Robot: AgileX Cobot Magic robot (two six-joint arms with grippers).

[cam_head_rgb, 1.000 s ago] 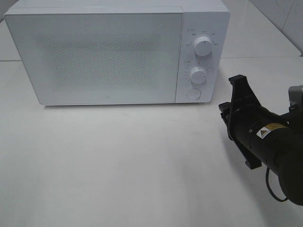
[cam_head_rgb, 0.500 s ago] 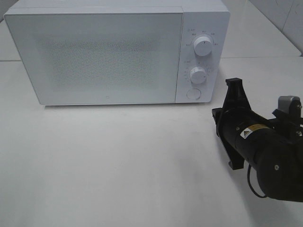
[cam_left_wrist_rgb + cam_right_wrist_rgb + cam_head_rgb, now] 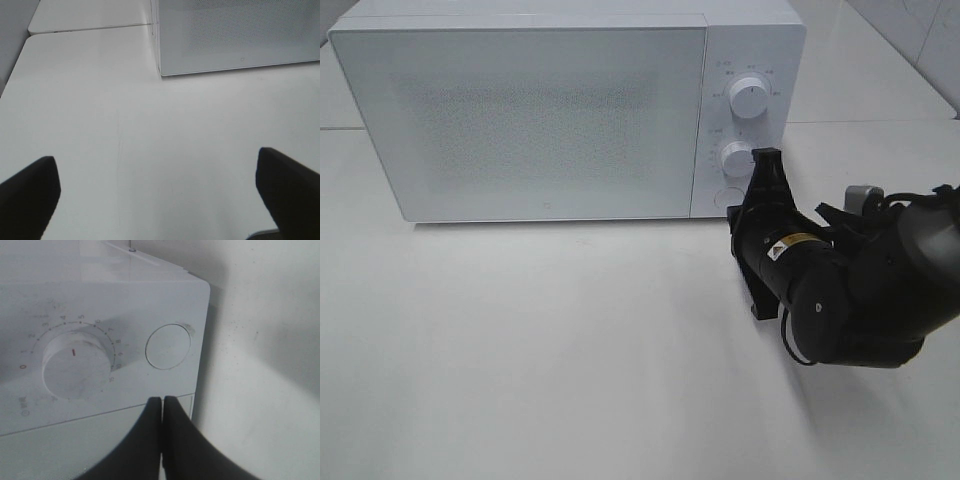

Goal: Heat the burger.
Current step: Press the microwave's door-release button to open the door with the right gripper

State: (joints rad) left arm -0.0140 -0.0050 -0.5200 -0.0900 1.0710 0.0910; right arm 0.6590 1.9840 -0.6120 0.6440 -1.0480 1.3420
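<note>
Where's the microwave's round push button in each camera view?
Exterior high: round button at the panel's bottom, below the lower dial, beside the right gripper.
Left wrist: not in view.
Right wrist: next to that dial, just beyond the shut gripper.
Shared landmark: the white microwave.

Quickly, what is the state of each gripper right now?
Left gripper: open, holding nothing.
Right gripper: closed, holding nothing, tips near the round white button.

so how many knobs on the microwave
2. The top knob sits high on the microwave's right panel. The lower knob is directly below it, above a round button. None looks hidden.
</note>
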